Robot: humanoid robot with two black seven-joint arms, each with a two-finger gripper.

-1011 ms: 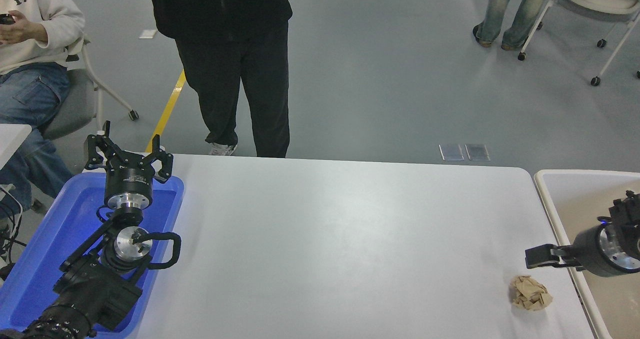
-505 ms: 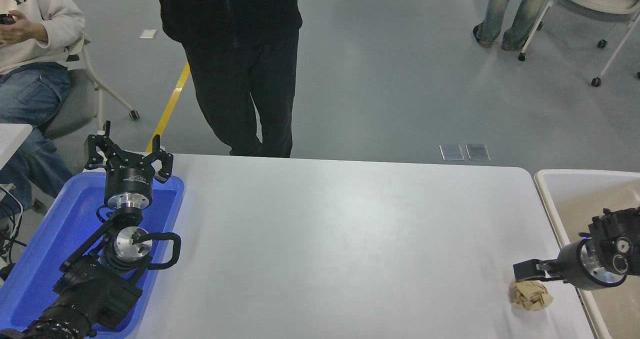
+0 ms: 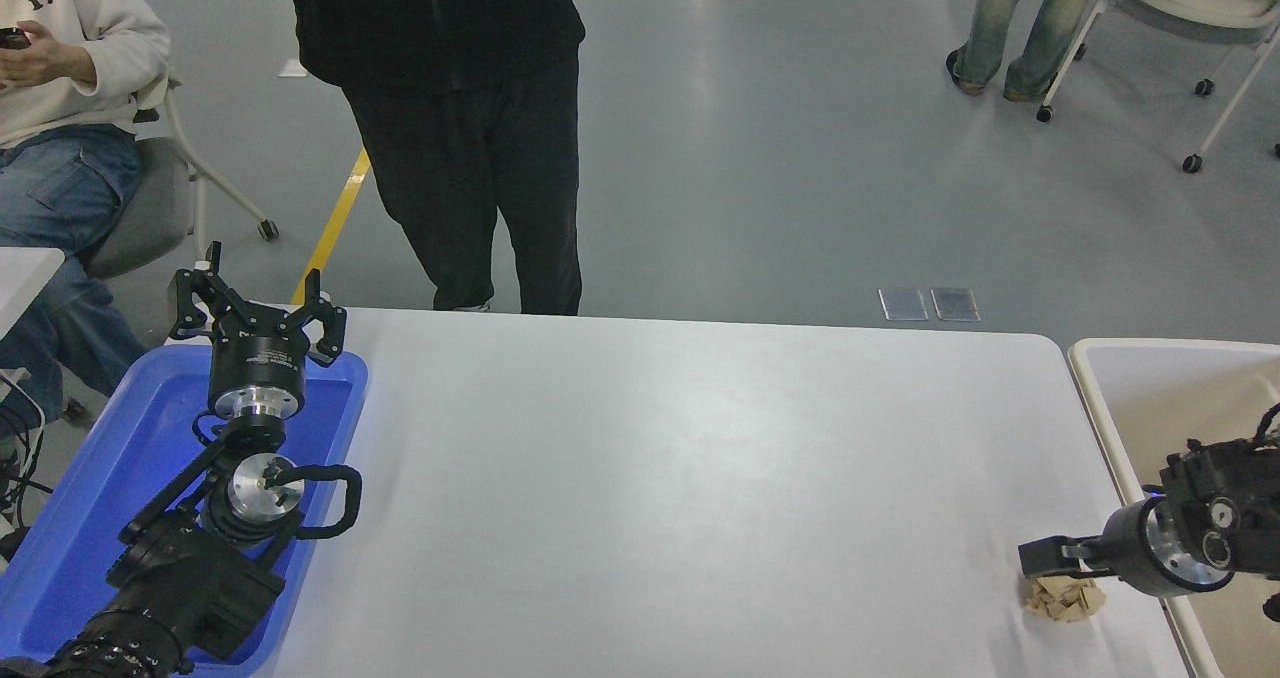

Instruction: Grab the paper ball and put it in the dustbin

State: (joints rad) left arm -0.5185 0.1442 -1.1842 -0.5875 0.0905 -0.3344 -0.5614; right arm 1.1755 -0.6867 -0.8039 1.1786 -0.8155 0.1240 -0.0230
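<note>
- The paper ball (image 3: 1064,600) lies on the table (image 3: 680,478) near its right front corner, close beside the bin; we see only its lower part, a lumpy tan wad a little wider than tall, with no clear direction to it
- The bin (image 3: 1100,398) stands just off the table's right edge; we see pale inner walls, and the right arm's wrist hangs over its near part; we cannot tell what lies at its bottom
- The blue tray (image 3: 110,458) sits at the table's left end; the left arm is parked over it, and we see nothing else inside it
- The right gripper (image 3: 1050,563) reaches in from the right edge, pointing left and low over the table, its black tip lying on top of the ball and covering the upper part
- We cannot tell how far its jaws are parted, nor whether they have a grip on the paper; only one dark finger shape shows from this side
- The left gripper (image 3: 255,308) stands over the tray's far rim with its fingers spread wide and nothing between them
- A person in black (image 3: 450,108) stands at the table's far side
</note>
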